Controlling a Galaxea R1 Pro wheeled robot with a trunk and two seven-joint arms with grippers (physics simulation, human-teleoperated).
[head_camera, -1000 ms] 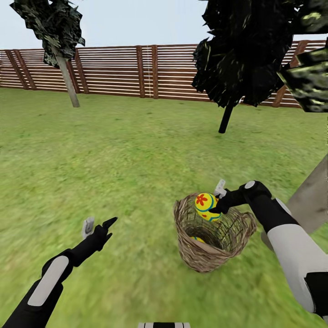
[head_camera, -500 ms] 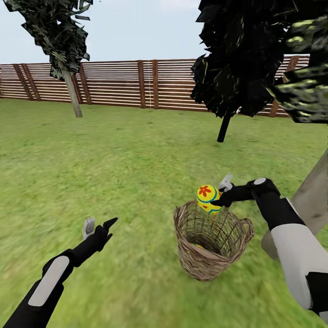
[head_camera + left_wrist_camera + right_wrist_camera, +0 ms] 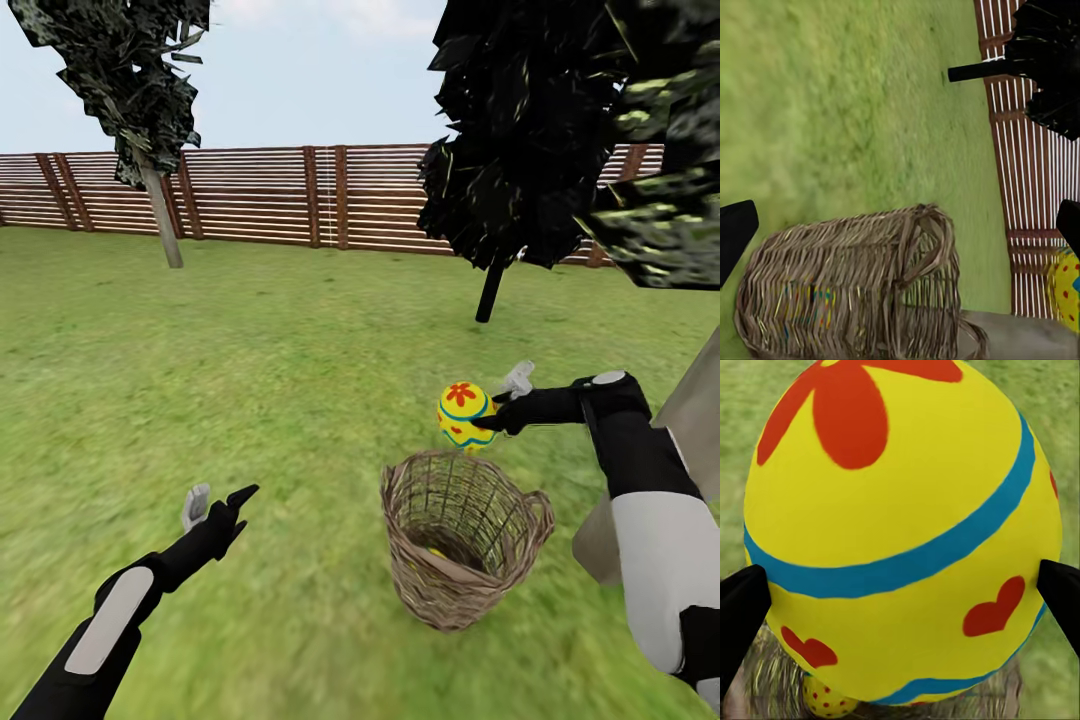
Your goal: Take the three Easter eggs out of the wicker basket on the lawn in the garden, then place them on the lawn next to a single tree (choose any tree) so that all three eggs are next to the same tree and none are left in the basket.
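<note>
A yellow Easter egg (image 3: 462,414) (image 3: 900,510) with blue bands and red marks hangs above the far rim of the wicker basket (image 3: 440,590), with my right gripper (image 3: 488,408) (image 3: 900,596) shut on it. In the right wrist view the basket's weave (image 3: 757,682) lies under it, with another egg (image 3: 823,699) inside. A yellow bit of egg (image 3: 436,552) peeks from the basket's bottom. In the left wrist view the basket (image 3: 862,255) has an egg (image 3: 806,304) behind its weave. My left gripper (image 3: 218,497) (image 3: 902,225) hovers open over the lawn (image 3: 250,380), left of the basket.
A thick pale tree trunk (image 3: 690,420) (image 3: 1020,337) rises just right of the basket, behind my right arm. A dark thin-trunked tree (image 3: 490,290) stands farther back, a pale-trunked tree (image 3: 160,215) at the far left, and a brown slatted fence (image 3: 300,195) behind.
My right gripper has lifted the egg from inside the basket's rim to above it, slightly rightward. The camera has tilted upward. The left arm has held still.
</note>
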